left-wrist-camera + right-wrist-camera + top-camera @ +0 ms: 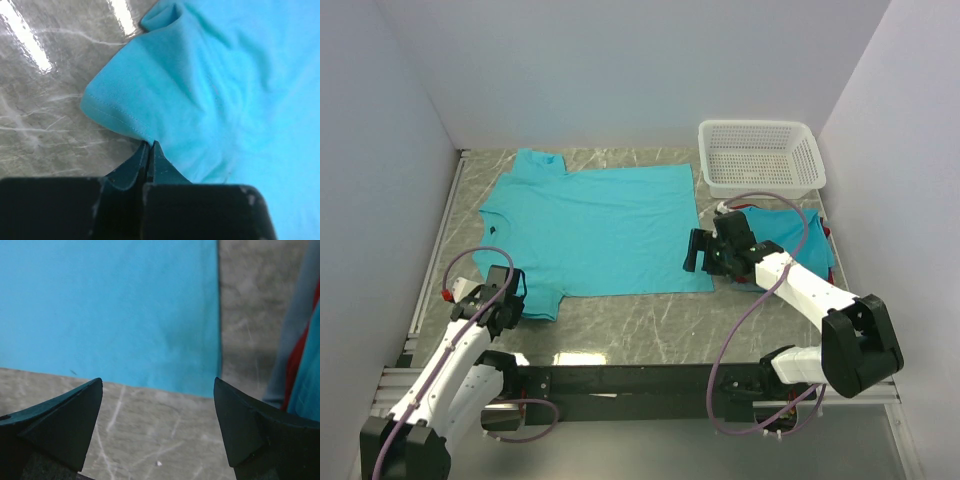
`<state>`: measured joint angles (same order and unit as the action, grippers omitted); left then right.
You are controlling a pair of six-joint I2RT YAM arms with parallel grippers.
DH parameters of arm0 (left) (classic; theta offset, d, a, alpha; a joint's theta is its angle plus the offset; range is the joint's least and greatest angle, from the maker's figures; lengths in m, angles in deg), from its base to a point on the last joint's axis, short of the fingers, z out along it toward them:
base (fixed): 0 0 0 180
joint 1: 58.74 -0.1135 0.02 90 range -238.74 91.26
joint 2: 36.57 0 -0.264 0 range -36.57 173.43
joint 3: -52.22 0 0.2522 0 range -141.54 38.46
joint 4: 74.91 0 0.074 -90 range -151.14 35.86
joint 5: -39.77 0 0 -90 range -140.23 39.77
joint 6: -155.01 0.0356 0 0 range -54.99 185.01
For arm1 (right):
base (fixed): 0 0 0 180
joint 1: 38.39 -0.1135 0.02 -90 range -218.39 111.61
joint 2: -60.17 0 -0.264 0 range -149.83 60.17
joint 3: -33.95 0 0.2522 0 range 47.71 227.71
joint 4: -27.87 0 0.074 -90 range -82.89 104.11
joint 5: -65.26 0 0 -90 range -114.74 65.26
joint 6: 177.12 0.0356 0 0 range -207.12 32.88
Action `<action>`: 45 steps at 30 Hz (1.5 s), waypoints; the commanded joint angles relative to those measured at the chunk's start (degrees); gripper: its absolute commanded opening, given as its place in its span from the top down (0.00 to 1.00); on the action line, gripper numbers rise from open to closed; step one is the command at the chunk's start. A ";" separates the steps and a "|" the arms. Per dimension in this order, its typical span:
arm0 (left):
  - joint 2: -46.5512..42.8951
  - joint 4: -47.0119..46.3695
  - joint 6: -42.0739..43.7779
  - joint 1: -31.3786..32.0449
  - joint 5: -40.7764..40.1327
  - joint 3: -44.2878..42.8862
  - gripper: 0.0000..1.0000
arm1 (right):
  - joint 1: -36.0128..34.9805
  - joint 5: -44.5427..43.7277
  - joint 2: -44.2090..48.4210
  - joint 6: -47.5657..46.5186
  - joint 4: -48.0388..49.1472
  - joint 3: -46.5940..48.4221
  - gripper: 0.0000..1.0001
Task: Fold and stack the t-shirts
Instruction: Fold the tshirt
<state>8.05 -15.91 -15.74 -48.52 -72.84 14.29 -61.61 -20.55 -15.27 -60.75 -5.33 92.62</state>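
Note:
A teal t-shirt lies spread flat on the marble table, collar toward the left. My left gripper is at its near-left sleeve. In the left wrist view that gripper is shut, pinching the sleeve's stitched hem. My right gripper hovers open over the shirt's near-right corner. In the right wrist view that gripper has only shirt edge and bare table between its wide-apart fingers. Folded t-shirts, teal with a red one showing at the edge, are stacked under the right arm.
A white mesh basket stands at the back right, just behind the stack. White walls close in the table on the left, back and right. A metal rail runs along the left edge. Bare marble shows in front of the shirt.

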 commanded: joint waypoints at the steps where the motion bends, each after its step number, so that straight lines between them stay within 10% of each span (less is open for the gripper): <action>1: -3.30 3.62 -0.64 -0.20 -2.70 -2.29 0.99 | -0.07 -3.74 2.84 1.93 -4.20 -2.71 0.03; 23: -12.36 3.02 -2.66 -0.20 -4.11 -0.19 0.99 | -5.25 -10.07 -8.49 6.76 -2.71 -4.47 0.35; 36: -16.31 7.05 -6.61 -0.20 -6.04 -0.80 1.00 | -6.57 -10.95 -7.09 8.17 -5.25 -4.82 0.98; 45: -25.46 8.91 -10.31 0.15 -6.39 0.17 0.99 | -9.91 -7.70 -1.12 10.01 -8.86 -8.34 1.00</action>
<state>-15.87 -7.74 -24.74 -48.52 -77.58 13.92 -70.36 -29.32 -19.09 -52.31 -10.57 85.75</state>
